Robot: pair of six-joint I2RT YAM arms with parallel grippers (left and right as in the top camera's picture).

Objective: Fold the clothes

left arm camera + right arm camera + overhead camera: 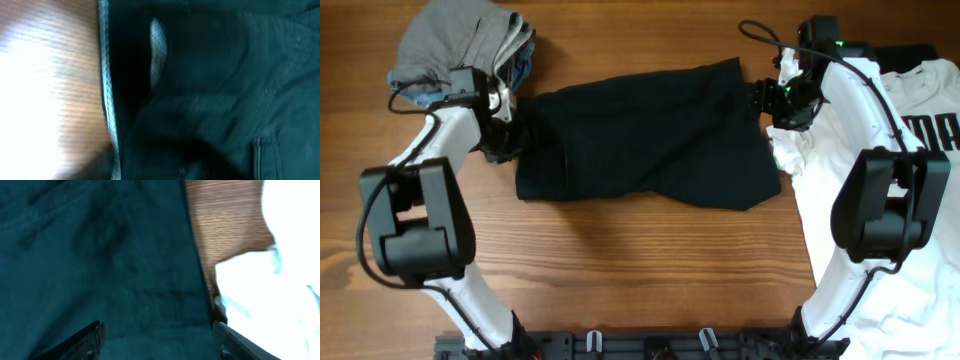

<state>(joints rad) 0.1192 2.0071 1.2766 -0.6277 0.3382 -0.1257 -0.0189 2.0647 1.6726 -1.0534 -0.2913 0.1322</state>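
The black trouser-like garment [650,140] lies spread across the middle of the table. My left gripper [505,138] is at its left edge, low on the fabric. The left wrist view shows the black cloth [225,75] very close, with a white lining edge, and my fingers are lost in dark blur. My right gripper [767,100] is at the garment's upper right corner. In the right wrist view it [159,335] is open over the black cloth [100,255], holding nothing. The white PUMA T-shirt [920,200] lies at the right and shows in the right wrist view [280,290].
A pile of grey and blue pieces [460,40] sits at the back left, just behind my left arm. Bare wooden table [620,260] runs along the front.
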